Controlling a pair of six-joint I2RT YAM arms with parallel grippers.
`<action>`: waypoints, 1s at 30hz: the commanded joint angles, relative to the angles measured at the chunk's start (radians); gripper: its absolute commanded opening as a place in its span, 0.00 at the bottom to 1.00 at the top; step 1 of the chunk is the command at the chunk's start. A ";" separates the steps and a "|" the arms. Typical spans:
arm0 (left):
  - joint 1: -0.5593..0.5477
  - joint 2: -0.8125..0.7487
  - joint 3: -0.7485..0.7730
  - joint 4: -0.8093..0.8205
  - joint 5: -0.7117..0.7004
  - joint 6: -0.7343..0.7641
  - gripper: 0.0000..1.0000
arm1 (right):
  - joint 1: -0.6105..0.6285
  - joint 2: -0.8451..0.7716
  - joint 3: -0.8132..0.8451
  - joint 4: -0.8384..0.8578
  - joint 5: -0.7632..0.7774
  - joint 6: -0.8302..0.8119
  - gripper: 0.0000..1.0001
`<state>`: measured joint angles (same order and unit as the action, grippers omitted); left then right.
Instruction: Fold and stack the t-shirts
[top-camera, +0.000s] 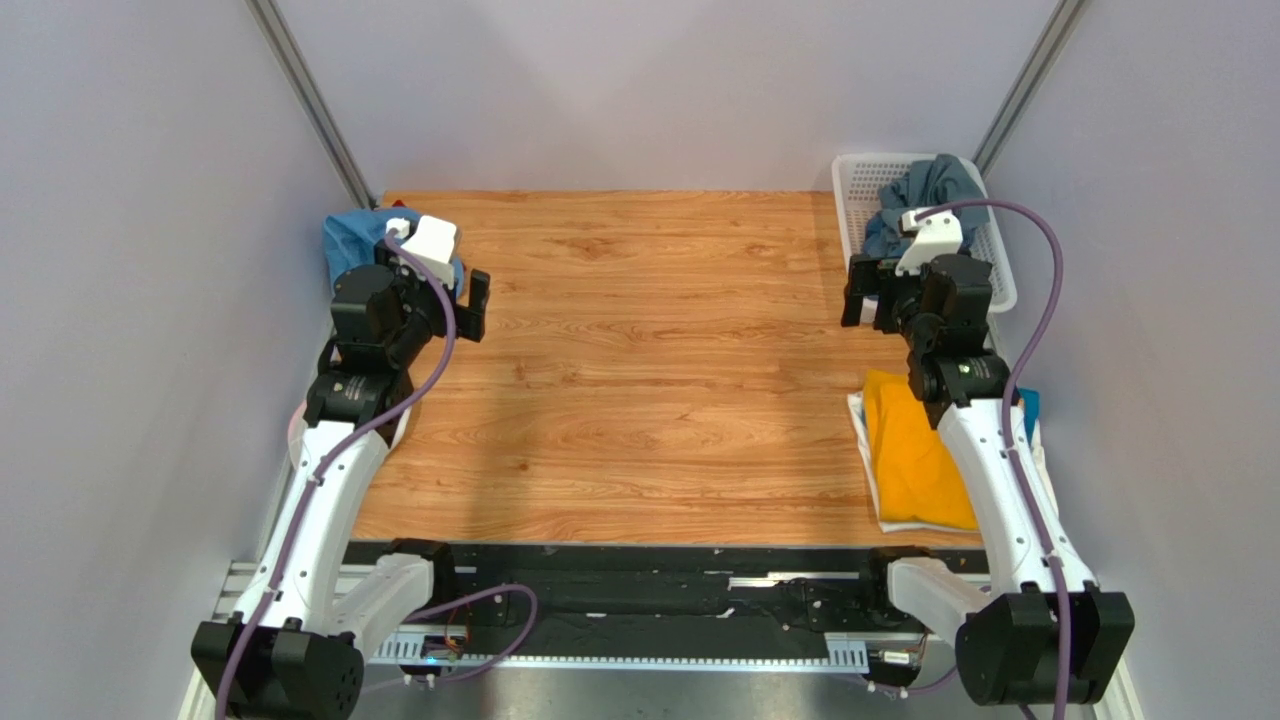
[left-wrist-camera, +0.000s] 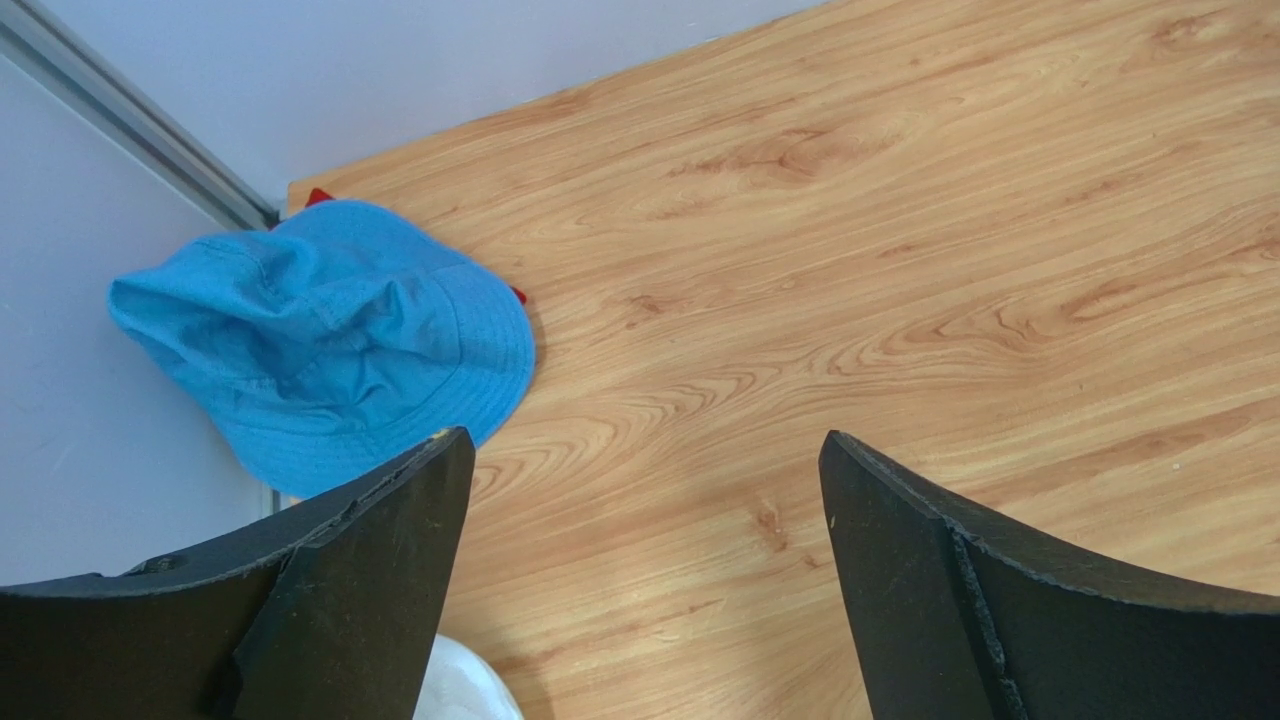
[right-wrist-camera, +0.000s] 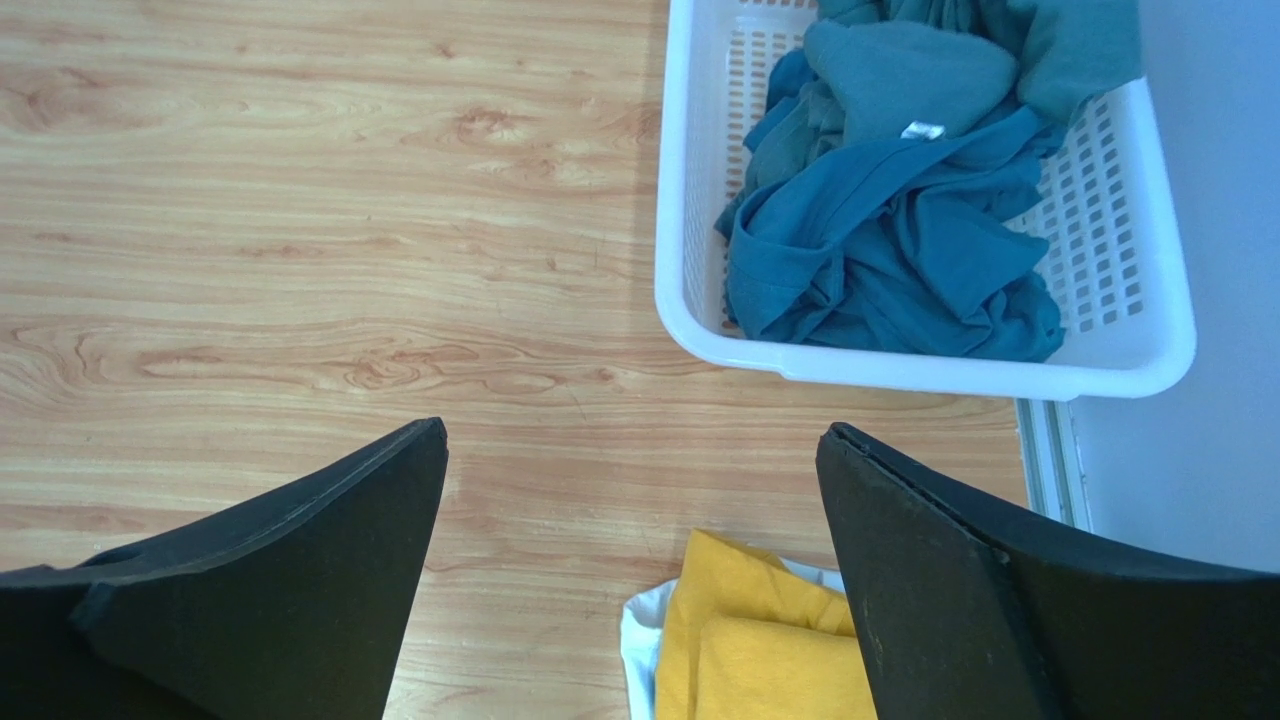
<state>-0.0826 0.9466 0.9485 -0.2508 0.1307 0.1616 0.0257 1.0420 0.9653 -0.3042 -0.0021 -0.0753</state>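
Observation:
Several dark slate-blue t-shirts (top-camera: 929, 188) (right-wrist-camera: 887, 225) lie crumpled in a white basket (top-camera: 852, 177) (right-wrist-camera: 917, 369) at the far right corner. A folded mustard-yellow t-shirt (top-camera: 914, 458) (right-wrist-camera: 759, 645) rests on a white t-shirt (right-wrist-camera: 643, 627) at the near right. My right gripper (top-camera: 918, 300) (right-wrist-camera: 633, 428) hovers open and empty above the table between the basket and that stack. Over the table's left side, my left gripper (top-camera: 409, 308) (left-wrist-camera: 643, 438) is also open and empty.
A bright blue brimmed hat (top-camera: 350, 240) (left-wrist-camera: 338, 338) lies in the far left corner by the wall. A white rounded thing (left-wrist-camera: 458, 690) shows under my left finger. Bare wooden tabletop (top-camera: 646, 375) spans the middle. Grey walls close in the sides.

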 joint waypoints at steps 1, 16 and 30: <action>0.007 0.011 0.027 0.002 0.017 -0.008 0.91 | 0.008 0.078 0.091 -0.051 0.048 -0.030 1.00; 0.007 0.228 0.136 -0.005 -0.074 0.067 0.99 | -0.072 0.659 0.690 -0.159 0.179 -0.184 0.99; 0.007 0.449 0.150 0.065 -0.062 0.115 0.99 | -0.156 1.231 1.313 -0.380 0.114 -0.172 0.82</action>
<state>-0.0826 1.3697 1.0706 -0.2417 0.0662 0.2462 -0.1204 2.2169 2.1582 -0.6121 0.1314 -0.2405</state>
